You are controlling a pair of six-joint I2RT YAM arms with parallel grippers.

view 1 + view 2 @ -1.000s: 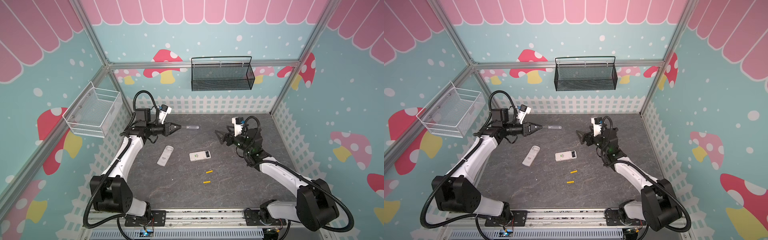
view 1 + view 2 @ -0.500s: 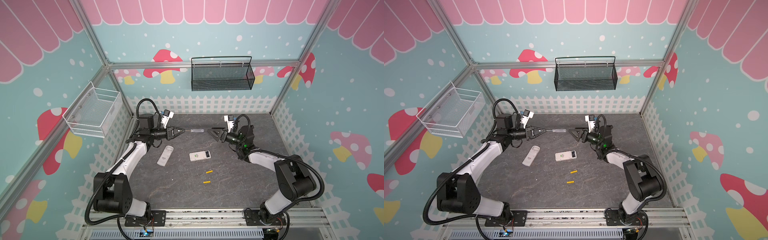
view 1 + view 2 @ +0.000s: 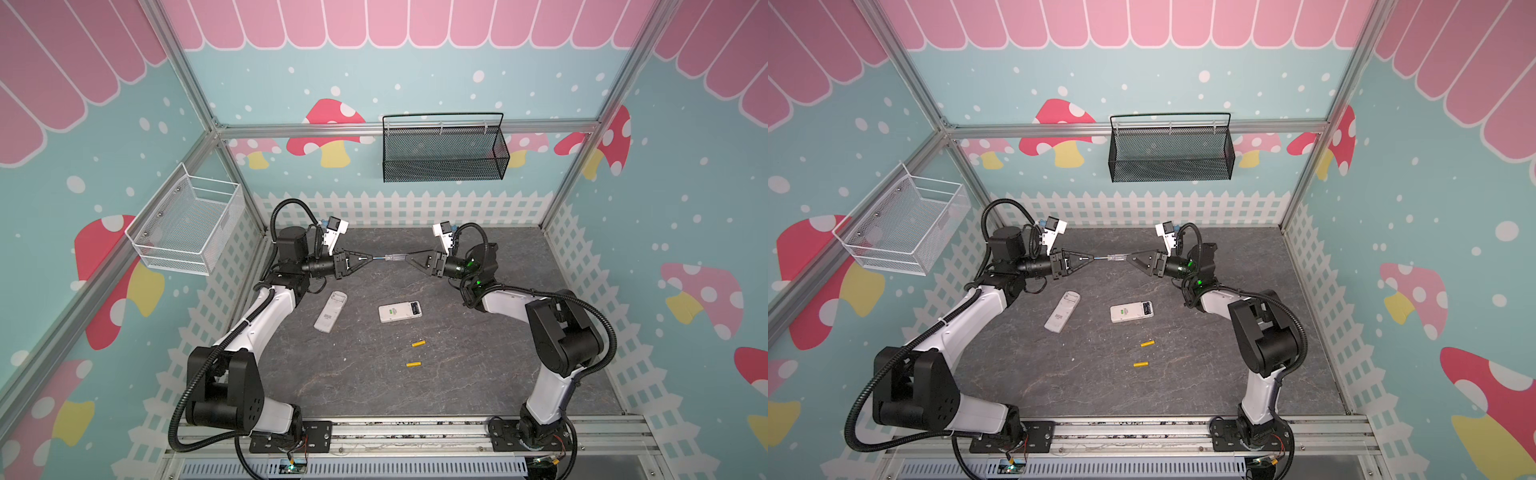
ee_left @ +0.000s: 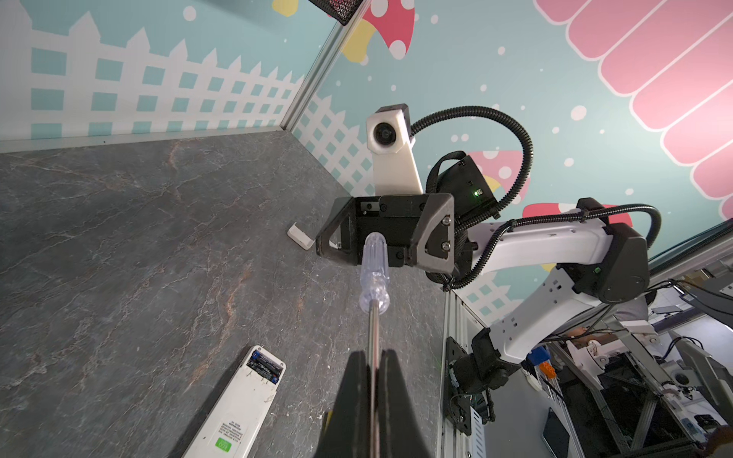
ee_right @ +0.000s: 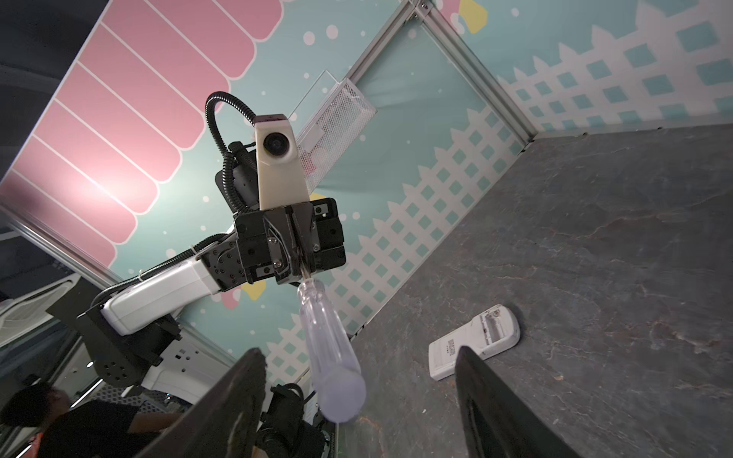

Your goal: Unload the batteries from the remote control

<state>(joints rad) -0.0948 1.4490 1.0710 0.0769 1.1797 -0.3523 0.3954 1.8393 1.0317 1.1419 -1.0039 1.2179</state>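
The upper yellow battery [image 3: 418, 343] and the lower yellow battery [image 3: 413, 364] are seen lying loose on the grey tabletop [image 3: 457, 382], just below the centre in both top views, near each other but apart. The dark batteries [image 4: 265, 365] are found at the lower middle of the left wrist view, seated side by side in the open compartment of the short remote [image 3: 400, 311]. That remote is laid back up at the centre of the top views. Just to its left the long remote [image 3: 330, 311] is laid at a slant, also back up, and its compartment is shown open in the right wrist view.

Above both remotes, in the upper middle of the top views, a clear-handled screwdriver [image 3: 388, 257] is held level in the air between the two arms. Its metal shaft is clamped between the closed fingers of the left gripper [image 3: 368, 258]. Its handle end is flanked by the right gripper [image 3: 408, 258], whose fingers are spread wide in the right wrist view. A gap is left on either side of the handle, so nothing is grasped there.
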